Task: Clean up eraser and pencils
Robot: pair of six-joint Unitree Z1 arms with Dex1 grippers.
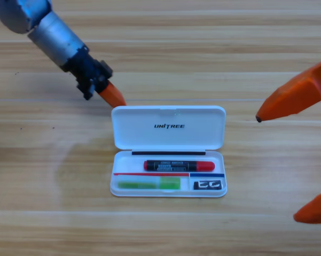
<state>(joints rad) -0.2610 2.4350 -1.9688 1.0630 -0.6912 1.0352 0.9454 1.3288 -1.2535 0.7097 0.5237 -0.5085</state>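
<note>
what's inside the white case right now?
In the open white case: the red-and-black pencil in the upper slot, the green pencil lower left, and the eraser lower right. Nothing covers them. The left gripper sits at the lid's corner.

The bench [165, 64] is pale wood, banded with darker and lighter grain stripes. On it the case [168, 127] is white, its lid printed with small dark lettering. One pencil [179, 166] has a black barrel with pale lettering and red ends; the other pencil [148, 184] is translucent light green — paler, whitish, in one patch. The eraser [208, 185] is dark grey-black with pale printing. The left gripper [111, 96] is black with orange jaws on a grey arm [48, 24]; the right gripper [299, 154] shows only orange jaws — one with a dark tip.
</note>
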